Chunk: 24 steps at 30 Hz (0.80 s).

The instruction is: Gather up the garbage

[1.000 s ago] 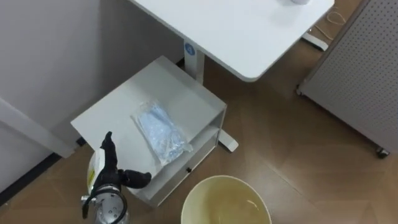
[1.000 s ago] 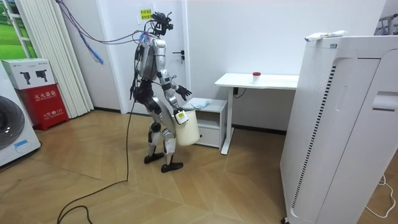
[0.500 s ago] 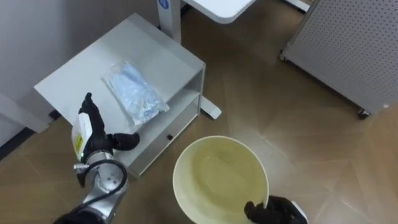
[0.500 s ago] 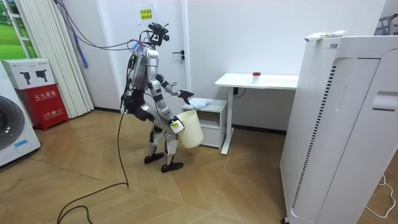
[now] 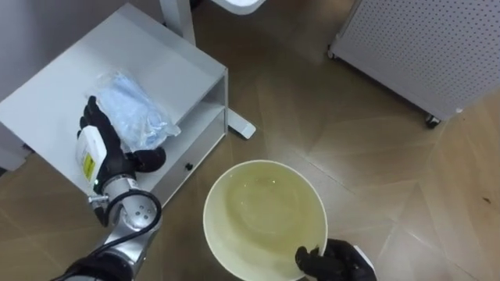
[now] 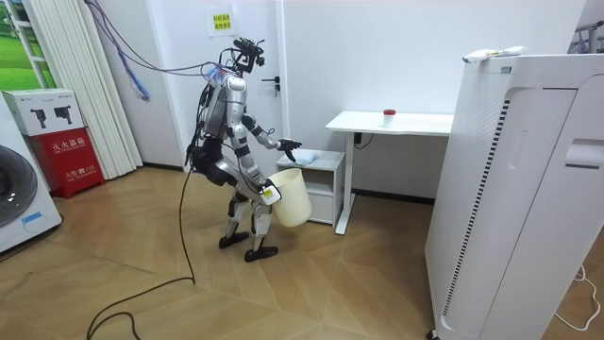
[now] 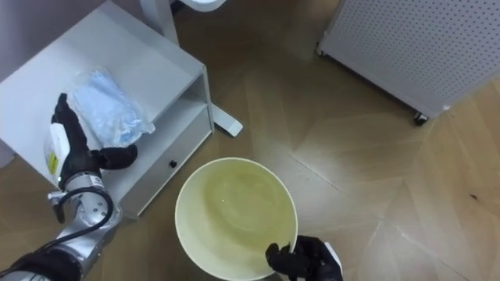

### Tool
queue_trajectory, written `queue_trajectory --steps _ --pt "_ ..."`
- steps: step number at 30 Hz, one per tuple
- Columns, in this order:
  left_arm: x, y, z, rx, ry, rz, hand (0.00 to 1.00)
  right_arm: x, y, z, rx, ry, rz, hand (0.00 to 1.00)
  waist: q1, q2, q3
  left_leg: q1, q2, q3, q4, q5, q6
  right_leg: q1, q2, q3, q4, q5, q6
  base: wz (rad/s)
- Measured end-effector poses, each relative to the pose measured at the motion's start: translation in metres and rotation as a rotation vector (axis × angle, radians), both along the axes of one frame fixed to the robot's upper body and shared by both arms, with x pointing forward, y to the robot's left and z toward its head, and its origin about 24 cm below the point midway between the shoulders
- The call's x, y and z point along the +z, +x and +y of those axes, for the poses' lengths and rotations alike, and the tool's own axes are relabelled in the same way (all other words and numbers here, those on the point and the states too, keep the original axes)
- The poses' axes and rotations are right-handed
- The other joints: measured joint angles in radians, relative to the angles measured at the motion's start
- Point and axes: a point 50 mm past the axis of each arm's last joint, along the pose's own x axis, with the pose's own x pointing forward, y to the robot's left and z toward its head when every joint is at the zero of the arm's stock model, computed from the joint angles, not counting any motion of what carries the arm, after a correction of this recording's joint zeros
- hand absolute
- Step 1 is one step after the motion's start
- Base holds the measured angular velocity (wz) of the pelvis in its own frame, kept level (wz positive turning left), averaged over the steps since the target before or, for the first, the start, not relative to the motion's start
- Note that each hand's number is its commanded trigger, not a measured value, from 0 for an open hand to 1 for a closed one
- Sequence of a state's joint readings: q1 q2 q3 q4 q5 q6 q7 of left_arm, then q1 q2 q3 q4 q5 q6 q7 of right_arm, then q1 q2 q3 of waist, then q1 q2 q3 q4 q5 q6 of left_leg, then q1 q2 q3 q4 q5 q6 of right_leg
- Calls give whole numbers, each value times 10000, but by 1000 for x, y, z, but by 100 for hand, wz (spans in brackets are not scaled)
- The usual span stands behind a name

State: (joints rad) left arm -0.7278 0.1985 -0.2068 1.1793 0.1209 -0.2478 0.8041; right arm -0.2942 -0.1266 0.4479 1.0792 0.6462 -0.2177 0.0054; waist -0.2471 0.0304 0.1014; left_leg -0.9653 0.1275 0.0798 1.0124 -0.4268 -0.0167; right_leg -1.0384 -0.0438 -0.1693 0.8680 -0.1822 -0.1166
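Observation:
A crumpled blue-and-white plastic bag (image 5: 133, 113) lies on top of a low white cabinet (image 5: 55, 94). My left hand (image 5: 105, 152) hovers at the bag's near end. Its fingers are straight along the bag's left edge and its thumb is spread below the bag, open; I cannot tell whether it touches. A cream bucket (image 5: 262, 218) hangs over the floor in front of the cabinet, with nothing visible inside. My right hand (image 5: 332, 261) is shut on its near rim. In the room view I stand facing the cabinet (image 6: 316, 161), with the bucket (image 6: 291, 196) at hip height.
A white desk's leg (image 5: 176, 16) rises just behind the cabinet. A grey perforated panel on castors (image 5: 422, 47) stands at the upper right. Wooden floor lies between them. In the room view a tall white appliance (image 6: 528, 189) stands at the right.
The eye view has tilted down and brought the bucket and right hand into view. My left hand has reached forward from the cabinet's near edge to the bag's near end.

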Motion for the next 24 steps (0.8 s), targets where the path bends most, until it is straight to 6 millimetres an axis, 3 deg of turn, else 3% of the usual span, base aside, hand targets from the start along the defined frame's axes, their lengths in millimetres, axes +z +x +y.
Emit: queue_trajectory --steps 9,15,16,17,18,19,20,24 --pt "-2 0 -2 -732 1835 420 0 1 1 1 -50 156 8 100 -9 0 0 -90 7 -18 7 -51 0 -74 7 -14 4 -60 9 0" --pt "-4 -1 3 -1178 4000 1075 0 3 4 -1 -95 495 -21 100 -167 29 17 -345 3 -57 10 -43 21 -319 -80 -80 13 -59 10 2" --pt "-4 -1 4 -1190 4255 1231 16 3 4 -1 -145 599 -23 100 -204 72 43 -396 -4 -70 10 -24 56 -351 -104 -106 10 -59 10 3" --pt "-4 0 3 -1221 4377 1313 40 4 5 -2 -197 663 -30 100 -201 87 52 -421 -5 -58 11 -23 59 -381 -112 -105 17 -60 12 0" --pt "-3 2 4 -1266 4562 1475 55 6 6 -4 -278 802 -52 100 -200 123 73 -499 -8 -8 17 -12 80 -479 -146 -103 45 -65 20 0" --pt "-3 3 3 -1326 4687 1592 87 8 8 -7 -297 884 -111 100 -203 189 113 -576 -16 -5 29 -12 90 -553 -155 -105 52 -66 23 0" --pt "-3 3 3 -1387 4764 1673 100 9 8 -8 -321 912 -129 100 -202 205 122 -616 -18 1 30 -11 91 -601 -159 -104 58 -66 24 0" --pt "-5 4 3 -1604 4964 2053 100 10 9 -11 -298 1005 -117 100 -177 236 140 -755 -14 -1 -24 -11 88 -737 -141 -135 23 -79 4 0"
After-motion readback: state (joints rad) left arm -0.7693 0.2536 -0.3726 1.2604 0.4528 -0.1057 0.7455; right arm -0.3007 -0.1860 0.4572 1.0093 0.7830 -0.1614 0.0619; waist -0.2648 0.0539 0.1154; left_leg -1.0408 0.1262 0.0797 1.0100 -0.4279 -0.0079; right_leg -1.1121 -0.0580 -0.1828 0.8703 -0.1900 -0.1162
